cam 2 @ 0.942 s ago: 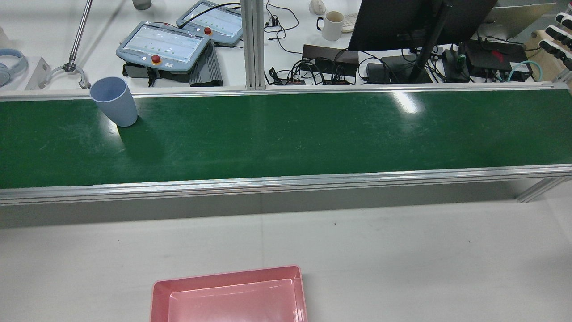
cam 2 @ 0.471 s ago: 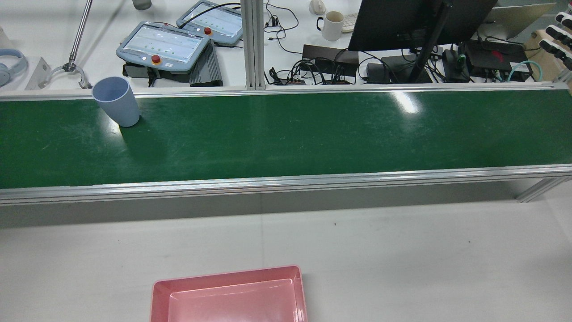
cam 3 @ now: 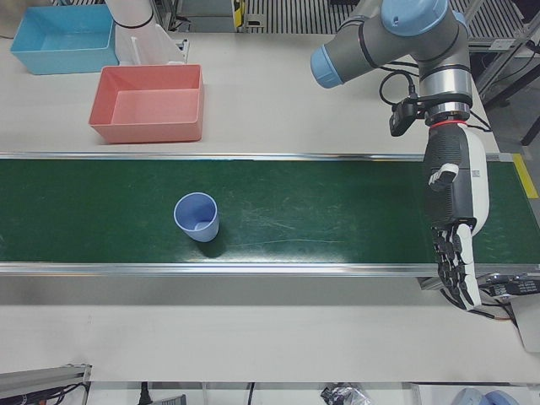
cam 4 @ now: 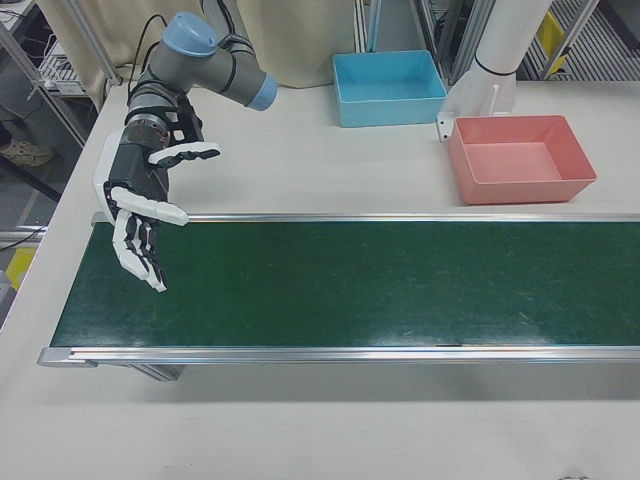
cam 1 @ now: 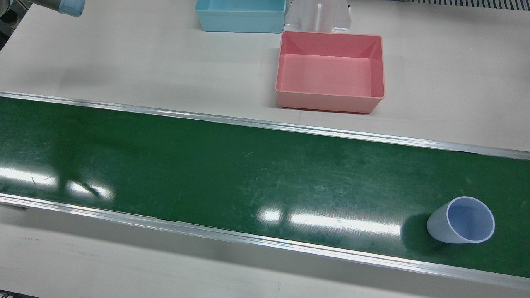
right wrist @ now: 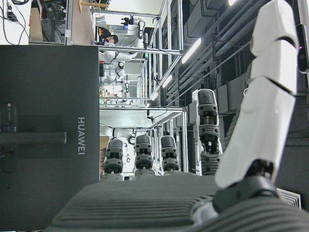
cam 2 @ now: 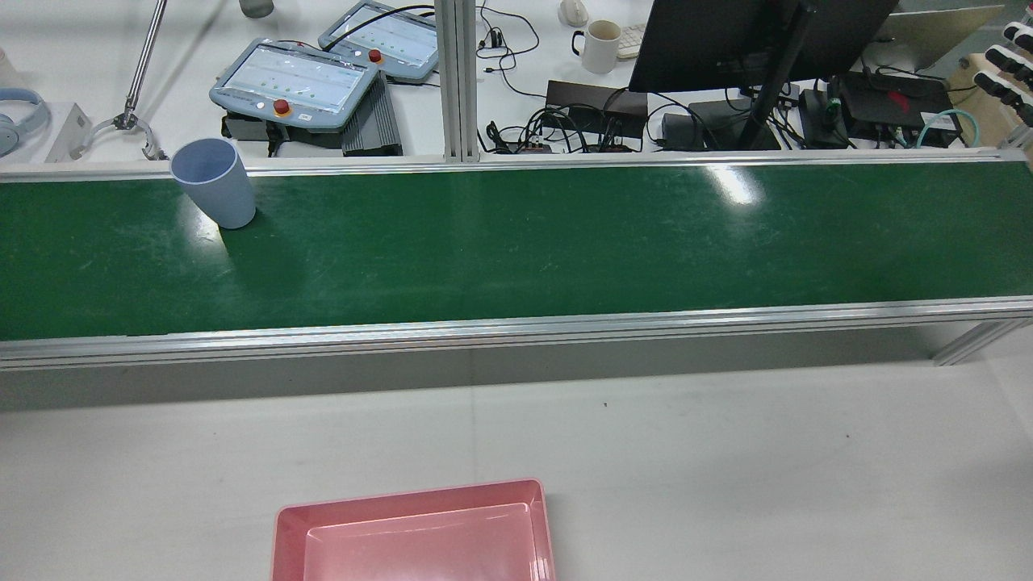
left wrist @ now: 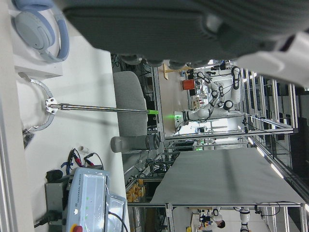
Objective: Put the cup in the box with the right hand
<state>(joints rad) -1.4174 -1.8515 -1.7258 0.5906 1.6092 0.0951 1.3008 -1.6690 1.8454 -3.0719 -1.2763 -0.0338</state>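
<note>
A pale blue cup (cam 1: 461, 220) (cam 2: 214, 183) (cam 3: 197, 217) stands upright on the green belt (cam 1: 232, 174), near the operators' side edge and toward the robot's left end. The pink box (cam 1: 329, 103) (cam 2: 407, 494) (cam 3: 143, 131) (cam 4: 515, 190) sits empty on the white table on the robot's side of the belt. My right hand (cam 4: 140, 215) hangs open with fingers spread over the opposite end of the belt, far from the cup; its fingers (cam 2: 1005, 58) show at the rear view's right edge. My left hand (cam 3: 454, 228) hangs open over the belt's left end, holding nothing.
A blue box (cam 1: 240, 16) (cam 4: 388, 85) stands beside the pink one, with a white pedestal (cam 4: 480, 95) between them. Beyond the belt's operators' side are teach pendants (cam 2: 294, 81), a monitor (cam 2: 726, 40), cables and a mug (cam 2: 601, 44).
The cup has drifted a little to the right along the belt in the rear view. Nothing else has moved.
</note>
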